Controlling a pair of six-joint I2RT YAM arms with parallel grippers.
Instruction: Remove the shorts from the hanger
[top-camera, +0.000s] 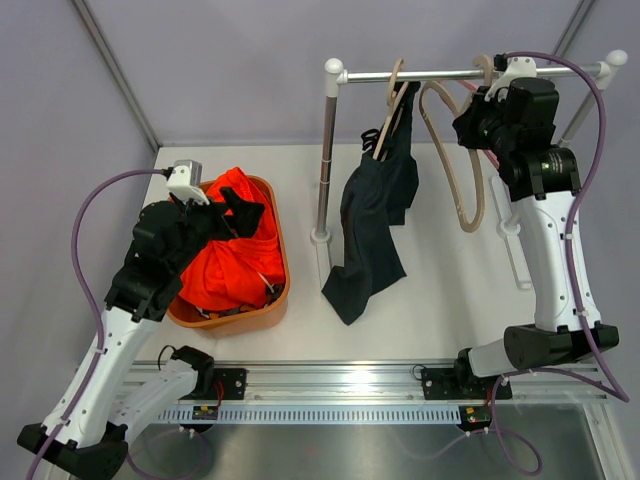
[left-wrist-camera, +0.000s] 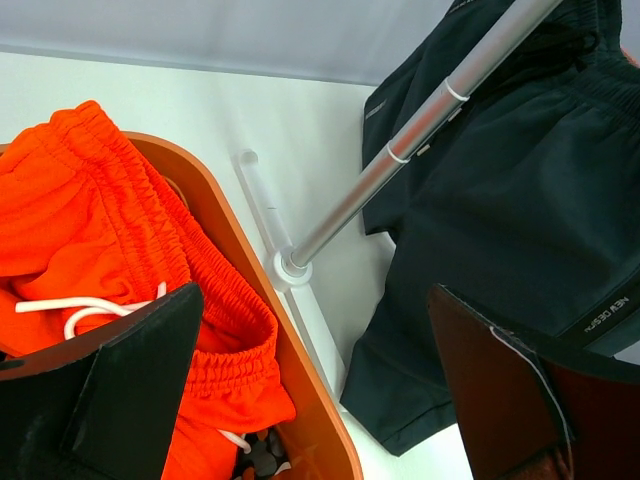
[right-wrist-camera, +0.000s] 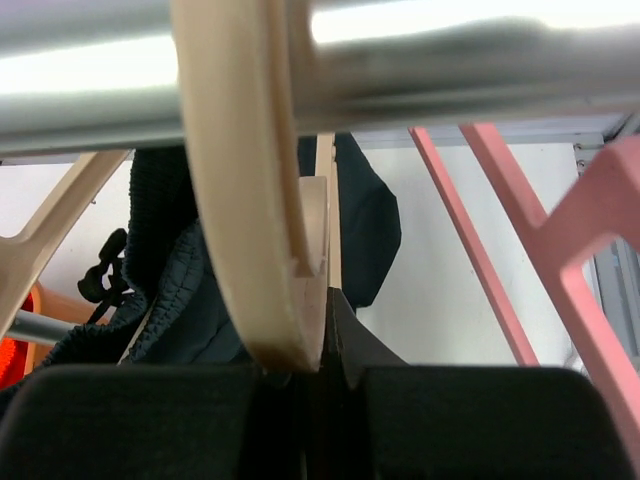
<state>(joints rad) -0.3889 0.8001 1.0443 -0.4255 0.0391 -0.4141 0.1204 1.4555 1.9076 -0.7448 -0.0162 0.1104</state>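
Note:
The dark navy shorts (top-camera: 372, 225) hang from a wooden hanger (top-camera: 396, 100) on the metal rail (top-camera: 440, 73), and they also show in the left wrist view (left-wrist-camera: 520, 230). The bright orange shorts (top-camera: 235, 255) with a white drawstring (left-wrist-camera: 70, 312) lie in the orange basket (top-camera: 285, 285). A bit of camouflage print (left-wrist-camera: 262, 455) shows under them. My left gripper (top-camera: 238, 214) is open and empty above the basket. My right gripper (top-camera: 488, 92) is up at the rail, shut with nothing in it, next to an empty wooden hanger (right-wrist-camera: 250, 230).
The rail's upright pole (top-camera: 325, 160) stands on a white base (left-wrist-camera: 288, 268) between basket and navy shorts. The empty hanger's loop (top-camera: 462, 165) hangs below the rail. A pink hanger (right-wrist-camera: 480, 250) hangs to the right of my right gripper.

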